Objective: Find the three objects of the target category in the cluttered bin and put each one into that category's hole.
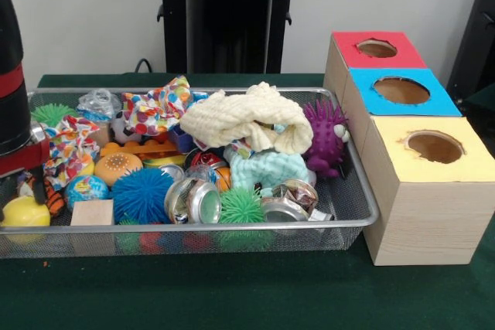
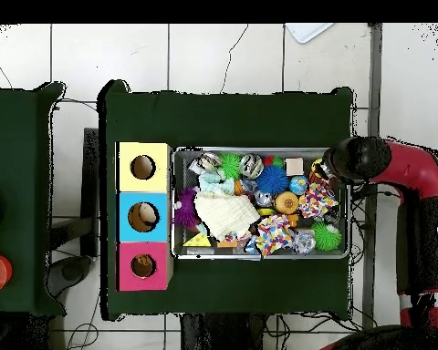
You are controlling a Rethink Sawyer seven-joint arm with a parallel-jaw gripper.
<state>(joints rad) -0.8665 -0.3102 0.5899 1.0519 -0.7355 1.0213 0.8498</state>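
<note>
The silver wire-mesh bin (image 1: 352, 191) is sitting on the green table (image 1: 255, 299), crowded with toys. At its left end in the front view, the red and black arm (image 1: 14, 98) is reaching down over an orange black-striped plush tiger (image 1: 52, 197) lying beside a yellow ball-like toy (image 1: 23, 211). The gripper (image 2: 325, 169) is wide open, but I cannot tell its hold, if any. The red-surround hole (image 1: 377, 49) is topping the farthest pale wooden box.
</note>
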